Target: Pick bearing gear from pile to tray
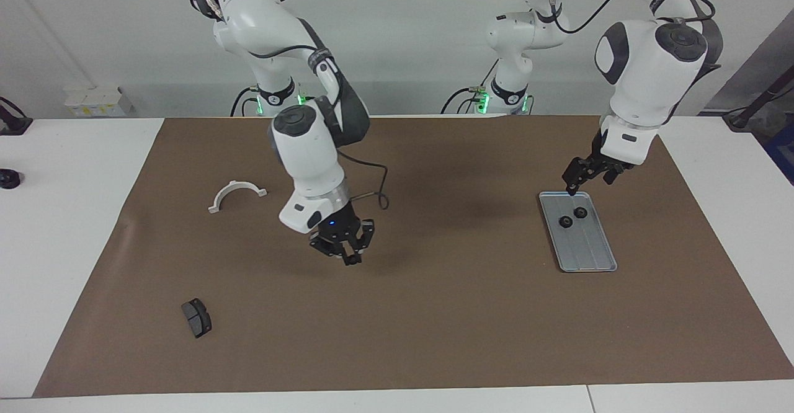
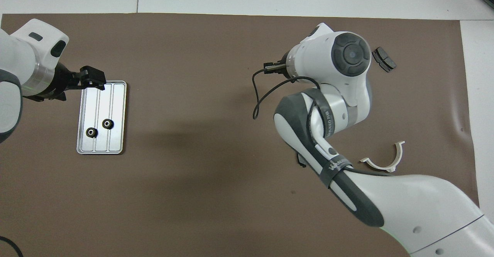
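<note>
Carrying what seems a small black gear pinched in my right hand [image 1: 352, 257] above bare worktop [image 1: 434, 314], I risk dropping it short of the tray [image 1: 597, 258]; my left hand [image 1: 575, 185] waits over the tray's rim, its grip open and empty.

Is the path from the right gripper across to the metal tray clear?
Nothing lies on the brown mat between the right gripper and the flat silver-grey ridged metal tray. But the left gripper hangs over the tray, near the two small black round gears in it, and could crowd a drop.
</note>
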`<move>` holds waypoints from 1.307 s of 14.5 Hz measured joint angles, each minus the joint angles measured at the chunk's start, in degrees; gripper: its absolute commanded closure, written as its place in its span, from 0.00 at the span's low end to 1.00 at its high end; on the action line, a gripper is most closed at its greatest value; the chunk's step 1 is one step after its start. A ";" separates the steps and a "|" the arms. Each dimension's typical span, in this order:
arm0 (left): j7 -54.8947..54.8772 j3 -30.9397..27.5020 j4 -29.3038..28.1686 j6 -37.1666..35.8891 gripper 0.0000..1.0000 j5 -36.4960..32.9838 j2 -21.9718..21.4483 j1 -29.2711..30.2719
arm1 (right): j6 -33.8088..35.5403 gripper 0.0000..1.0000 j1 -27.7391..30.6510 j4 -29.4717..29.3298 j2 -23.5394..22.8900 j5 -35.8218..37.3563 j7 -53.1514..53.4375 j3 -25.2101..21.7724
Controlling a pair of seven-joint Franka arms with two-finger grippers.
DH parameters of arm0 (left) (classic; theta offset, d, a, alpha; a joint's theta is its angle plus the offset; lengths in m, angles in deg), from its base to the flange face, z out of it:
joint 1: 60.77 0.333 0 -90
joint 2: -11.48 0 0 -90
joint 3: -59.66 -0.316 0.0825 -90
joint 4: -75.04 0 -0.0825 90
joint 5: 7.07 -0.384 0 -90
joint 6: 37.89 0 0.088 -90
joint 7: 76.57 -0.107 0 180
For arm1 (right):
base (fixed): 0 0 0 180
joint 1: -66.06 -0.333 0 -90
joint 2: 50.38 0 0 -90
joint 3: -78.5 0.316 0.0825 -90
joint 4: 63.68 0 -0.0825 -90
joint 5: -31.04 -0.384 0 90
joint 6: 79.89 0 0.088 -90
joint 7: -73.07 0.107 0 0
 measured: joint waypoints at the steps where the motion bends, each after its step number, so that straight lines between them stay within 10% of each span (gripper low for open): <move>1: 0.86 -0.01 0.44 -0.14 0.00 0.19 0.09 -0.42 | -1.78 0.96 -2.76 0.00 -0.16 -0.02 1.45 0.02; 5: 4.29 0.03 0.60 0.39 0.00 0.36 1.03 -2.45 | -9.87 0.82 -11.30 0.16 -4.20 0.05 5.88 -0.11; 8: 5.80 0.06 0.43 1.70 0.00 0.37 1.73 -3.15 | -14.84 0.27 -13.56 -0.49 -9.63 2.05 8.50 -0.28; 13: 10.18 0.06 -2.50 8.30 0.00 0.49 3.29 -5.16 | -11.55 0.23 -13.40 -3.39 -10.35 3.14 9.13 -0.78; 19: 23.02 0.01 -3.69 16.76 0.00 0.19 8.82 -12.39 | 15.83 0.23 -6.17 -14.35 -2.11 3.25 9.13 -1.09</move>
